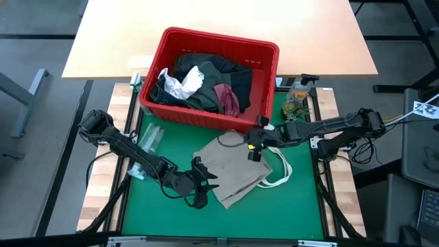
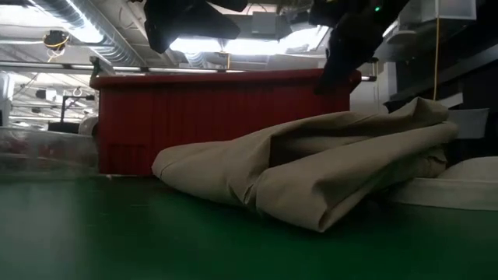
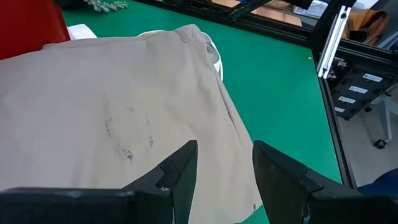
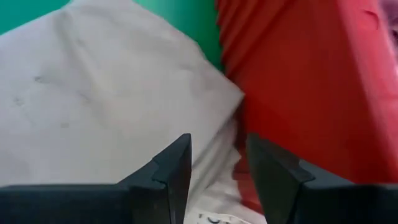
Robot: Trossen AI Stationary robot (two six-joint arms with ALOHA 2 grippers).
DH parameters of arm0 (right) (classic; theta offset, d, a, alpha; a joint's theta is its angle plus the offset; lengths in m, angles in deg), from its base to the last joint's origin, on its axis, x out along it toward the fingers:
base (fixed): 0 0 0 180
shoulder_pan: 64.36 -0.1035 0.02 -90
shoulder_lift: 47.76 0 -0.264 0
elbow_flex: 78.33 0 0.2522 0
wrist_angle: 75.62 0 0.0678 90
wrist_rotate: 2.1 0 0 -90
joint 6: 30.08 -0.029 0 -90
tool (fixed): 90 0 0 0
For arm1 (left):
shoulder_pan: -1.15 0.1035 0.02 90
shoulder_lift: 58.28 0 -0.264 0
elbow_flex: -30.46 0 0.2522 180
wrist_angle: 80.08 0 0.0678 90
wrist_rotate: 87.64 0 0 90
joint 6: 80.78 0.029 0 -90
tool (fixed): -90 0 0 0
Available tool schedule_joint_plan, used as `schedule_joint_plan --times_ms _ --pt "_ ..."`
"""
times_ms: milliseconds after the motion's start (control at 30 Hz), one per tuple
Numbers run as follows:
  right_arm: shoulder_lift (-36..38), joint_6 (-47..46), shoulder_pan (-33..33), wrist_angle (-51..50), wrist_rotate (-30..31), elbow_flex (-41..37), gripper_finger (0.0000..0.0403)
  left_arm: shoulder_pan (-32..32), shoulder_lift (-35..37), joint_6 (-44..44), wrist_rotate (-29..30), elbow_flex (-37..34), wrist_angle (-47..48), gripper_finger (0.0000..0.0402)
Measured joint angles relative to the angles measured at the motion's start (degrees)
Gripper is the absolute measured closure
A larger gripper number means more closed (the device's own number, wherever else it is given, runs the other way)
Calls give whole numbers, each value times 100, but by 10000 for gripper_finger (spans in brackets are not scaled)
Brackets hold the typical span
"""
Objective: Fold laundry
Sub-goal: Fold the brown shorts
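Nearest the front edge of the green mat [image 1: 302, 206], the left gripper [image 1: 201, 184] hovers over the near left edge of the tan top [image 1: 233, 168]. Its jaws stand parted with cloth and a bit of green mat showing beneath the gap, and its fingers [image 3: 180, 171] hold nothing.

The tan top lies folded near the middle of the mat, one corner pointing toward the front. In the low view it forms a rounded, layered mound [image 2: 311, 167] resting flat on the mat. A white garment edge [image 1: 280, 175] loops out from under its right side.

Farther back, the right gripper [image 1: 254, 145] hangs over the far right part of the tan top, close to the red basket [image 1: 206, 120]. Its jaws are likewise apart and empty; in the right wrist view the fingers [image 4: 171, 168] frame the cloth edge and the basket wall [image 4: 311, 81].

The red basket stands at the mat's far edge, touching or just beside the tan top. Inside it lies the rest of the laundry [image 1: 212, 86]: dark garments, a maroon piece [image 1: 228, 99] and a white crumpled item [image 1: 184, 84].

A clear plastic bag [image 1: 149, 137] lies left of the basket, and a spray bottle [image 1: 299, 92] lies to its right.
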Motion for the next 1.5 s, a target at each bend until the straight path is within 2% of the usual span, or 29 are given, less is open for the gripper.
schedule_joint_plan --times_ms 500,733,900,1133,1333,1500 --pt "-7 162 1344 10 -113 -7 247 0 0 -4 -4 0 4 253" --pt "7 183 1455 6 -339 -7 247 -13 135 -354 -98 0 181 253" --pt "114 176 1302 15 -783 -8 247 -15 517 -742 -190 2 560 253" --pt "734 134 794 -197 -872 -9 247 -4 589 -930 -145 2 579 253" --pt "1334 -325 -150 -878 -1102 -9 247 76 241 -1190 130 7 328 253" --pt "1436 -821 -1031 -1504 -989 -32 247 212 -251 -1169 514 7 -2 253"
